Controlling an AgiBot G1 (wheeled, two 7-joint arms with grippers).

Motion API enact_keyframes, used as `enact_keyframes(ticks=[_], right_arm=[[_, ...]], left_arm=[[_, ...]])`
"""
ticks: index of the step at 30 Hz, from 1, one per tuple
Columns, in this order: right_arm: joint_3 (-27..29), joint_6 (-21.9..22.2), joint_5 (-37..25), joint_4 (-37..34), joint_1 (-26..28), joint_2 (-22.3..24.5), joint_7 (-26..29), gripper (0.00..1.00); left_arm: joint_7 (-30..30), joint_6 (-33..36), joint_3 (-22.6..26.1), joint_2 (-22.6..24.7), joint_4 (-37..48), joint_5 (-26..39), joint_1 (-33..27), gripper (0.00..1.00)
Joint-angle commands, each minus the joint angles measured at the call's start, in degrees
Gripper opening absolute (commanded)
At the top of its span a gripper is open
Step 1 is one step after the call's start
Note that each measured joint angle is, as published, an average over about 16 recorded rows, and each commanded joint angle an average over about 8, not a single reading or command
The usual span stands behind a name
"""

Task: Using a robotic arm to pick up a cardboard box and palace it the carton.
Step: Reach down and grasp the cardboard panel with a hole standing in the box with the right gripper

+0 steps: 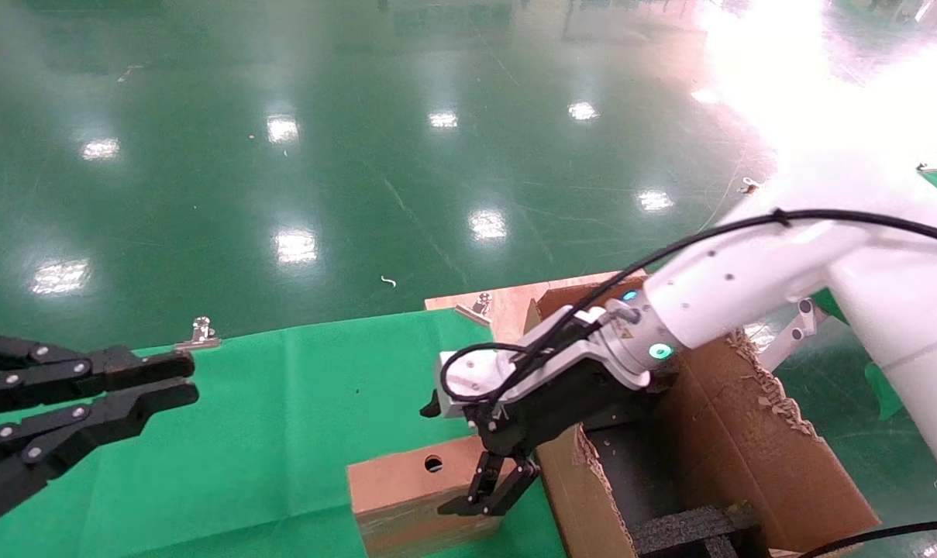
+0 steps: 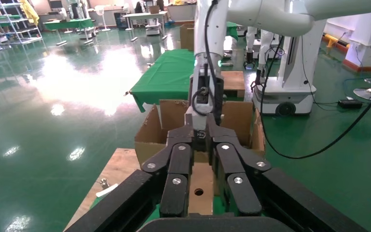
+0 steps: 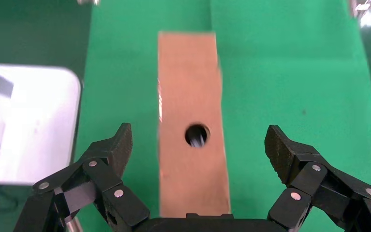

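Observation:
The small brown cardboard box [image 1: 414, 484] stands on the green cloth with its round hole facing up. It also shows in the right wrist view [image 3: 191, 164] and the left wrist view [image 2: 202, 181]. The white robotic arm's right gripper [image 1: 480, 505] hangs just above the box's right end. In its own view this gripper [image 3: 200, 145] is open, with the fingers [image 3: 118, 147] spread either side of the box and not touching it. The large carton [image 1: 747, 442] with ragged flaps and black foam [image 1: 693, 531] stands right beside the box. The all-black left gripper [image 1: 193, 378] is parked at the far left, shut and empty.
The green cloth [image 1: 282, 434] covers the table. A bare wooden board [image 1: 507, 304] and metal clamps [image 1: 201, 335] lie at its far edge. A glossy green floor lies beyond. A white flat object [image 3: 24, 125] lies beside the cloth in the right wrist view.

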Motion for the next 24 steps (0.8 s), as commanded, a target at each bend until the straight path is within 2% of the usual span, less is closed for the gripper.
enact_keyframes(ticks=[1, 5, 6, 12, 13, 14, 20, 22, 24], right_arm=[[-2.0, -0.1, -1.9, -0.7, 1.6, -1.2, 0.0, 1.00], [-6.1, -0.2, -3.9, -1.7, 3.9, -3.2, -0.6, 1.00], [-7.1, -0.2, -4.3, -1.9, 4.4, -3.8, -0.9, 1.00], [-12.4, -0.1, -5.7, -3.2, 6.9, -6.4, -2.4, 1.00], [-12.9, -0.1, -5.8, -3.4, 7.2, -6.6, -2.6, 0.94], [-13.5, -0.1, -5.8, -3.7, 7.5, -6.9, -2.8, 0.84], [-15.7, -0.1, -6.1, -4.6, 8.6, -7.8, -3.2, 0.09], [-15.8, -0.1, -6.0, -4.7, 8.7, -7.9, -3.2, 0.00], [-15.7, -0.1, -6.0, -4.7, 8.6, -7.8, -3.2, 0.00]], left_arm=[[0.0, 0.0, 0.0, 0.0, 0.0, 0.0, 0.0, 0.00], [0.0, 0.0, 0.0, 0.0, 0.0, 0.0, 0.0, 0.02], [0.0, 0.0, 0.0, 0.0, 0.0, 0.0, 0.0, 0.12], [0.0, 0.0, 0.0, 0.0, 0.0, 0.0, 0.0, 0.87], [0.0, 0.0, 0.0, 0.0, 0.0, 0.0, 0.0, 0.97], [0.0, 0.0, 0.0, 0.0, 0.0, 0.0, 0.0, 1.00], [0.0, 0.0, 0.0, 0.0, 0.0, 0.0, 0.0, 1.00], [0.0, 0.0, 0.0, 0.0, 0.0, 0.0, 0.0, 1.00], [0.0, 0.0, 0.0, 0.0, 0.0, 0.0, 0.0, 1.00]])
